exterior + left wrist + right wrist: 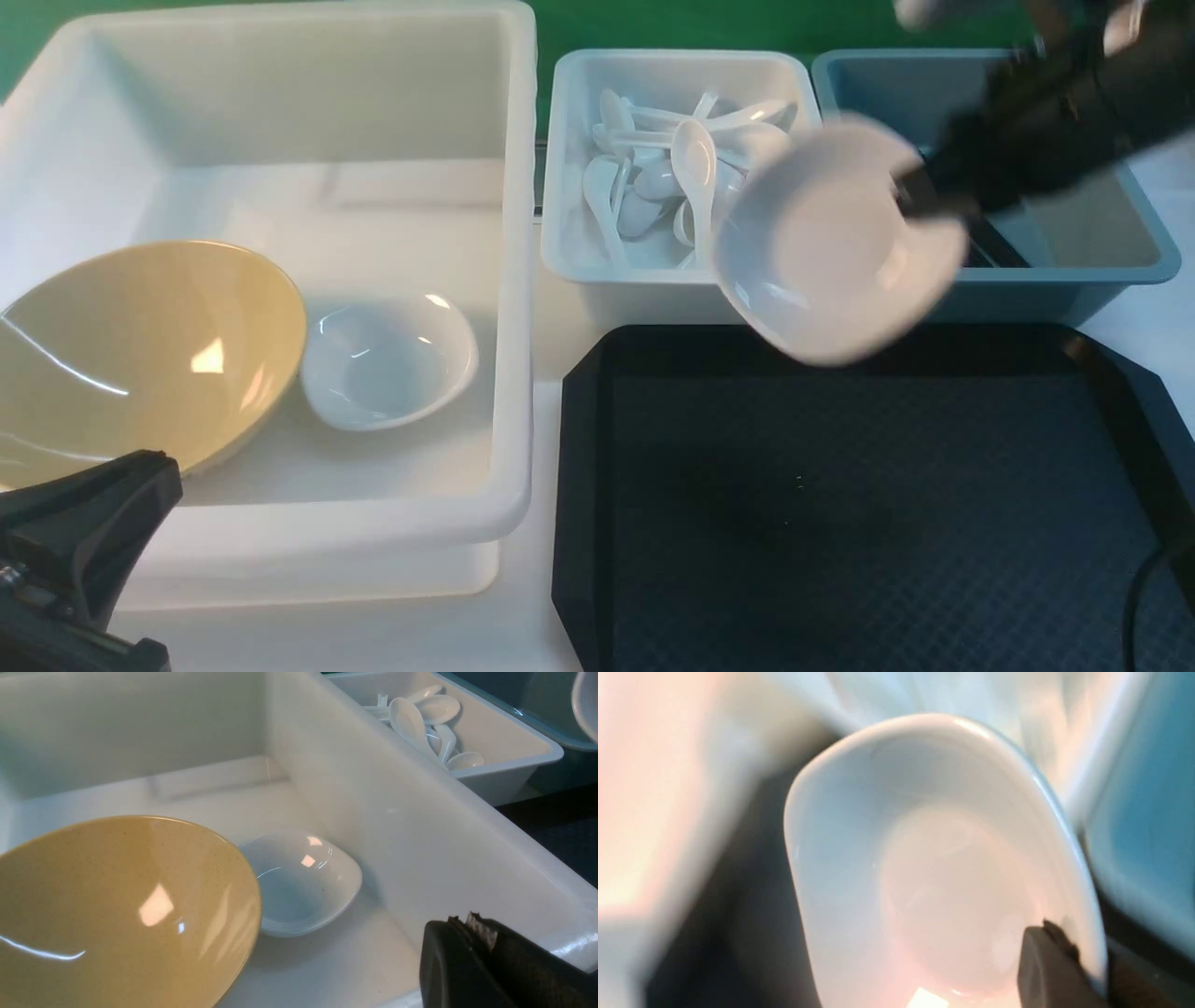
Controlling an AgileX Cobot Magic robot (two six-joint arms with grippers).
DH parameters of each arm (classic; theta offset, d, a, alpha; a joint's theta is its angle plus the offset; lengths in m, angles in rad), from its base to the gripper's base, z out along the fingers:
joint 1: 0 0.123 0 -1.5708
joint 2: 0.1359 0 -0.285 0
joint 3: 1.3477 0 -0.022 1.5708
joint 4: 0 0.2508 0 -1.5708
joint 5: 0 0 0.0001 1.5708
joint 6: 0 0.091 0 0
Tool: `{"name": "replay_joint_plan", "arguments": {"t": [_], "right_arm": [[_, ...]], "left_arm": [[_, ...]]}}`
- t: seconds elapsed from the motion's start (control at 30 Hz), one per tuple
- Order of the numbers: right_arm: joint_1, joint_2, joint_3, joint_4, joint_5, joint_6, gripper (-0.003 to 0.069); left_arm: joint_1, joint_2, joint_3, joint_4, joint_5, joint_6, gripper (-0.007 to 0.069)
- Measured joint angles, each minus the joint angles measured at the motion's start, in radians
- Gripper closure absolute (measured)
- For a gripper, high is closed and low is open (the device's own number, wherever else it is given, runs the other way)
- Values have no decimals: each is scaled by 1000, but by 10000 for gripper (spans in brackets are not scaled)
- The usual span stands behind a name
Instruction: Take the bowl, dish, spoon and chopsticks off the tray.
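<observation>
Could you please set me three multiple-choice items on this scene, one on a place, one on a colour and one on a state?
1. Where is the yellow bowl?
A. on the tray
B. in the large white bin
C. held in the air

2. What colour is the rightmost bin?
A. grey-blue
B. red
C. yellow

3. The right gripper is:
A. open, holding nothing
B. shut on a white dish
C. shut on a spoon

Answers:
1 B, the bowl rests within that bin's walls.
2 A, its walls show grey-blue.
3 B, its finger pinches the dish's rim and the dish hangs in the air.
</observation>
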Motion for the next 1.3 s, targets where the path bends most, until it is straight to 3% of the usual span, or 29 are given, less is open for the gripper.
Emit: {"name": "replay_joint_plan", "arguments": {"t": [0.1,0.13,0.27,0.4,0.67,0.77,0.8,0.83,1.0,1.1,1.3], "right_arm": [[106,21,-63,45,-128,-9,592],[187,63,-94,63,-246,-18,592],[323,225,-138,78,-481,-78,592],[364,406,-212,79,-574,-151,592],[363,653,-393,63,-484,-150,563],[364,663,-422,58,-457,-150,510],[364,664,-426,56,-444,-149,455],[364,664,-426,56,-442,-149,455],[367,657,-429,55,-408,-124,229],[368,631,-429,48,-360,-125,173],[368,431,-428,-76,-198,-134,195]], "left_arm": [[0,0,0,0,1,0,636],[0,0,0,0,1,0,636],[0,0,0,0,1,0,636],[0,0,0,0,1,0,636],[0,0,0,0,24,0,636],[0,0,0,0,24,0,636],[0,0,0,0,24,0,636],[0,0,0,0,24,0,636],[0,0,0,0,23,0,636],[0,0,0,0,23,0,636],[0,0,0,5,16,0,636]]}}
